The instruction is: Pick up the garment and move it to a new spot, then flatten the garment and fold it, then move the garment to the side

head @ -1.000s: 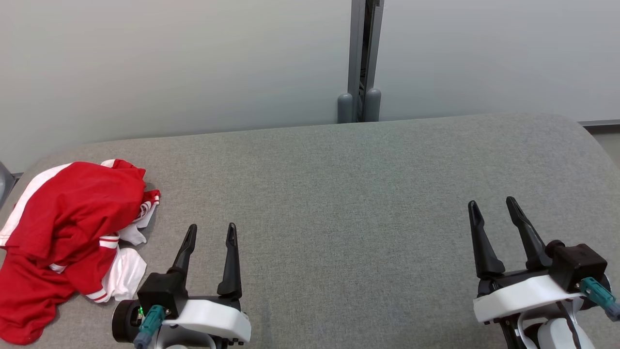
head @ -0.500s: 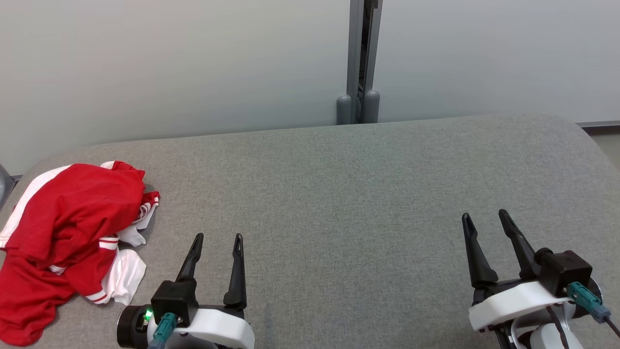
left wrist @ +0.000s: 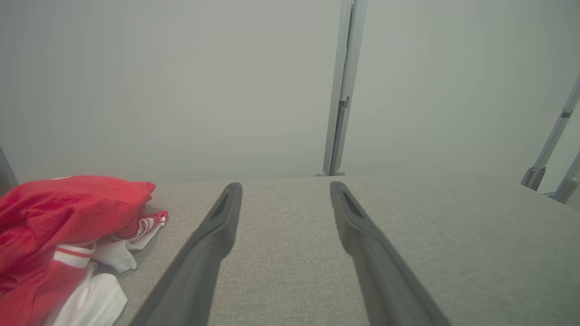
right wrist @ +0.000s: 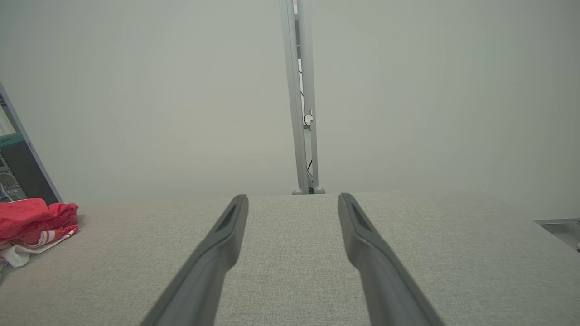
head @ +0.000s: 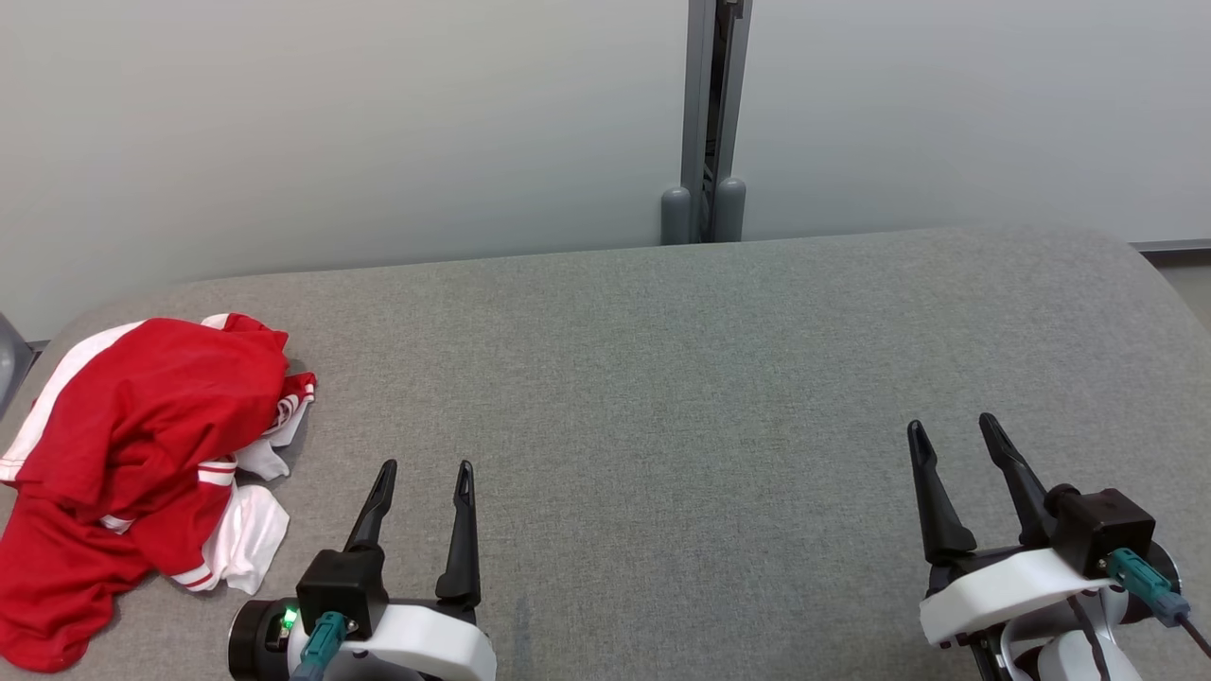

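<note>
The red and white garment (head: 132,426) sits in a crumpled heap at the far left of the head view, on the grey fabric-covered worktop (head: 662,378), close to its rounded left corner. It looks like some kind of sports top, red with white stripes and white bits poking out on its right side, but it's too bunched up to say more.

The left gripper (head: 426,465) is at the lower left of the frame, just to the right of the heap and not touching it. Its fingers (head: 461,549) are spread apart with nothing between them. The right gripper (head: 952,423) is at the lower right, well apart from the cloth, and it's parted and empty too.

In the left wrist view the garment (left wrist: 54,213) fills the lower left corner, beside the left gripper (left wrist: 286,185). In the right wrist view the garment (right wrist: 31,215) is just a small red lump at the left edge, and the right gripper (right wrist: 292,196) has bare worktop under it.

Behind the worktop are pale wall panels (head: 331,123), with a grey metal post (head: 710,113) at the upper middle.
</note>
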You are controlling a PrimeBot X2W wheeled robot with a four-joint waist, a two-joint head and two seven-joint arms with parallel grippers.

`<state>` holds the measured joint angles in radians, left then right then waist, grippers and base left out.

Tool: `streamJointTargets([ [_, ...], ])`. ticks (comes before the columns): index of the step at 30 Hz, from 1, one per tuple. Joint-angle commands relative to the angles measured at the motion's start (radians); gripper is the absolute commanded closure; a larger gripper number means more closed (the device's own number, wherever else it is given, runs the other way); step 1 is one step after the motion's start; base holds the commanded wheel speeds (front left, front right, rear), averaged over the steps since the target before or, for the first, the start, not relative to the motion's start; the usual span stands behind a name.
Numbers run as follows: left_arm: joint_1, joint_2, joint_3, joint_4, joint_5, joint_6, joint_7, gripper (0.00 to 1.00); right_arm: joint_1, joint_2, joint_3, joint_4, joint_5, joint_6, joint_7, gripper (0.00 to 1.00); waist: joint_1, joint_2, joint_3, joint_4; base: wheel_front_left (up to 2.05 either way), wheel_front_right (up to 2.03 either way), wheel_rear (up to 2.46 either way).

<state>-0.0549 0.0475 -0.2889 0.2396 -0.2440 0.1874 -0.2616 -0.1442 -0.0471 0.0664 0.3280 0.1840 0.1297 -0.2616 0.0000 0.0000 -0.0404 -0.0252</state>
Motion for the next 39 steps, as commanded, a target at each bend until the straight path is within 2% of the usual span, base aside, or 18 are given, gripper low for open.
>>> streamJointTargets([
  [1, -0.003, 0.005, 0.003, 0.002, 0.002, 0.005, -0.005, 0.00, -0.007, -0.007, -0.002, 0.002, -0.004, 0.002, -0.006, 0.00, 0.0000, 0.0000, -0.001, 0.000, 0.00, 0.00, 0.00],
  [11, -0.014, 0.005, -0.003, 0.015, 0.006, 0.002, -0.005, 0.00, -0.009, -0.007, -0.013, 0.004, -0.007, 0.002, -0.006, 0.00, 0.0000, 0.0000, 0.001, 0.008, 0.00, 0.00, 0.00],
  [16, -0.014, 0.005, -0.006, 0.020, 0.010, 0.002, -0.005, 0.00, -0.002, -0.006, -0.010, -0.003, 0.010, 0.002, -0.006, 0.00, 0.0000, 0.0000, 0.001, 0.040, 0.00, 0.00, 0.00],
  [20, -0.014, 0.005, -0.004, 0.025, 0.021, -0.004, -0.005, 0.00, 0.011, -0.006, -0.010, -0.014, 0.023, 0.002, -0.006, 0.00, 0.0000, 0.0000, 0.005, 0.099, 0.00, 0.00, 0.00],
  [33, 0.003, 0.005, 0.051, 0.006, 0.060, -0.030, -0.004, 0.00, 0.026, -0.005, 0.052, -0.030, 0.055, 0.002, -0.006, 0.00, 0.0000, 0.0000, -0.006, 0.352, 0.00, 0.00, 0.00],
  [39, 0.020, 0.005, 0.069, 0.009, 0.068, -0.038, -0.004, 0.00, 0.024, -0.006, 0.074, -0.027, 0.066, 0.002, -0.006, 0.00, 0.0000, 0.0000, -0.019, 0.425, 0.00, 0.00, 0.00],
])
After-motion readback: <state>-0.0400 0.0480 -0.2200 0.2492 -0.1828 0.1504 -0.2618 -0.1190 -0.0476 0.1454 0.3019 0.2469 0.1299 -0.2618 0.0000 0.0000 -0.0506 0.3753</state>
